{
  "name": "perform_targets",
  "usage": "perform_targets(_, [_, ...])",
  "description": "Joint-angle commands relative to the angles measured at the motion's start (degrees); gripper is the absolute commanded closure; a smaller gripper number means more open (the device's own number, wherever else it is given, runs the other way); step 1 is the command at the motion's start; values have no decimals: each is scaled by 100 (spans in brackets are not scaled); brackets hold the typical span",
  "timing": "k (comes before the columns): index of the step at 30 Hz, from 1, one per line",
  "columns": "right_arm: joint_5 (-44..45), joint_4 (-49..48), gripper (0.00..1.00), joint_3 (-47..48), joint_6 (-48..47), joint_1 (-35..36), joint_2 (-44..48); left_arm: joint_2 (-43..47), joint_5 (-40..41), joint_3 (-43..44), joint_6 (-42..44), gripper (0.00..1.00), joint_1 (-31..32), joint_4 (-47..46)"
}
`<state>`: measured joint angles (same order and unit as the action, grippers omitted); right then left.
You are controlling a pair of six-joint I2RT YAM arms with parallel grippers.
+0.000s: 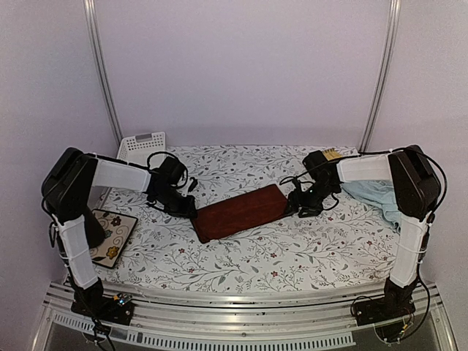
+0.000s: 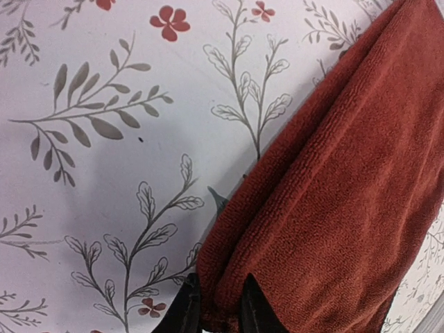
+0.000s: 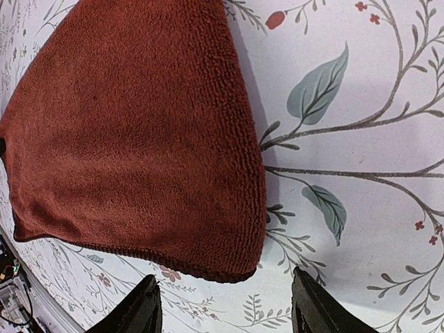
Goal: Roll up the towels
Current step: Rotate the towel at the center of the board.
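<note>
The rust-red towel (image 1: 238,212) lies folded into a long strip, slanting across the middle of the flowered tablecloth. My left gripper (image 1: 191,210) is at its near-left end. In the left wrist view the two black fingertips (image 2: 184,309) pinch a thick fold of that towel's (image 2: 333,194) edge, so the left gripper (image 2: 218,316) is shut on it. My right gripper (image 1: 292,205) is at the towel's far-right end. It (image 3: 225,309) stands open, with the towel's (image 3: 139,139) rounded corner just ahead of the fingertips and not between them. The pale blue towel (image 1: 369,196) lies crumpled at the right, under the right arm.
A white plastic basket (image 1: 142,145) stands at the back left. A flowered square tile (image 1: 111,235) lies at the left edge beside the left arm. A yellow mat's end (image 1: 331,154) shows behind the right wrist. Cables hang round both wrists.
</note>
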<state>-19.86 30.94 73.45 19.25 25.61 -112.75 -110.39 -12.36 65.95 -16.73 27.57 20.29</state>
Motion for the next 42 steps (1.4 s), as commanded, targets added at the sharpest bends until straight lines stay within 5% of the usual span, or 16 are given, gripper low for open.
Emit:
perform_targets(1, [59,116,35,-8,-70,20,240,-61,-217,-248,-19,83,-72,-16])
perform_targets(5, [29,102,36,-30,-32,24,296,155,-269,-522,-214,94,-60,-66])
perform_targets(16, [-513,-180,35,133,333,138,172,1130,25,-1511,-1377,95,338,104])
perform_targets(35, [-909,-702,35,820,751,270,-897,1475,393,-2022,-3854,94,2459,-209])
perform_targets(42, [-982,-719,36,1850,688,296,-1801,1097,236,-1946,-4398,91,3087,-649])
